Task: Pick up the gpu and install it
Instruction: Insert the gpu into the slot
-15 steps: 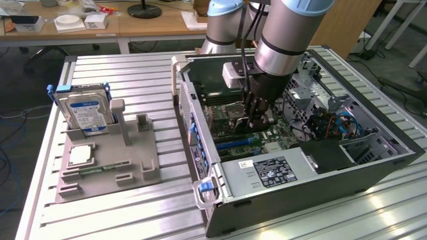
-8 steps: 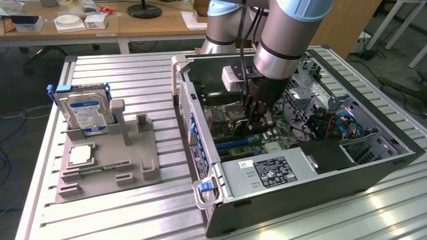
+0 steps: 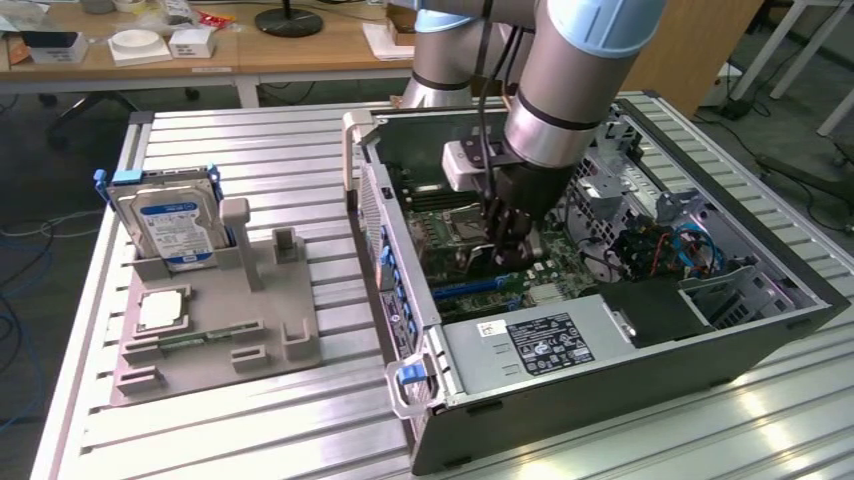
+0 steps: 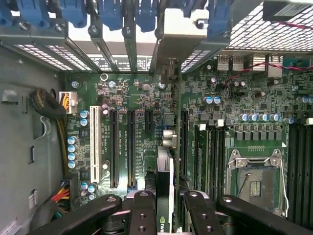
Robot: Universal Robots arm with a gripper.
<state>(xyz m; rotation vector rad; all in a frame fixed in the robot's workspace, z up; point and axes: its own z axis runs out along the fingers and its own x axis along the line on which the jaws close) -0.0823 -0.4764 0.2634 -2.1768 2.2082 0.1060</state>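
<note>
My gripper (image 3: 513, 238) reaches down inside the open computer case (image 3: 747, 330), just above the green motherboard (image 3: 454, 215). In the wrist view the gripper (image 4: 168, 203) is shut on the gpu (image 4: 165, 169), a thin card seen edge-on between the black fingers (image 4: 142, 213). The card runs toward the case's rear slot openings, where a silver bracket (image 4: 179, 36) sits among blue clips. It stands upright over the motherboard (image 4: 142, 93), beside the black expansion slots (image 4: 131, 147). Whether its edge sits in a slot is hidden.
A white slot (image 4: 95, 142) and the CPU socket (image 4: 254, 181) flank the card. The power supply (image 3: 534, 342) fills the case's near corner. Toward the exterior view's left, a grey fixture (image 3: 274, 330) holds a hard drive (image 3: 167, 220) and a processor chip (image 3: 160, 308).
</note>
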